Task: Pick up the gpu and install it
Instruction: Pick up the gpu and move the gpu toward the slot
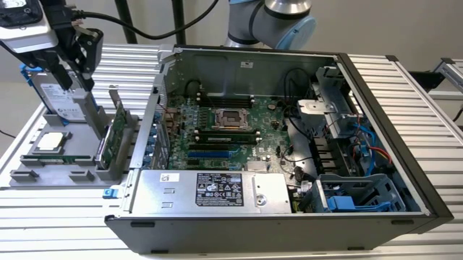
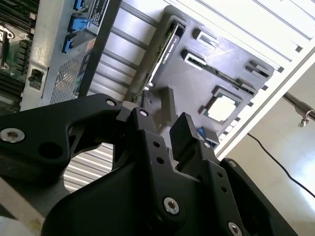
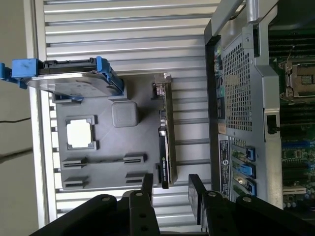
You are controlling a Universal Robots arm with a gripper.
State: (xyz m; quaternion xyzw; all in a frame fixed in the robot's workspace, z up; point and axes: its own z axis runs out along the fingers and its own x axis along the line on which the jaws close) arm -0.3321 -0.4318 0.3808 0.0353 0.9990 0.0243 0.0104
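Observation:
The gpu (image 1: pixel 119 135) stands on edge in a slot of the grey holder tray (image 1: pixel 43 179), at the exterior view's left beside the open computer case (image 1: pixel 376 108). In both wrist views I see the gpu (image 3: pixel 165 132) (image 2: pixel 165 46) edge-on, green board with a dark cooler. My gripper (image 1: pixel 79 70) hangs above the tray, over the card. Its fingers (image 3: pixel 147 187) are apart, so the gripper (image 3: pixel 172 189) (image 2: pixel 165 128) is open with nothing between them.
A silver hard drive (image 1: pixel 58 95) in a blue frame stands in the tray, with a processor (image 1: pixel 51 142) and a memory stick (image 1: pixel 54 158) lying nearby. Inside the case lies the motherboard (image 1: pixel 217 141) with its card slots, a power supply (image 1: pixel 210 189) in front, and cables at the exterior view's right.

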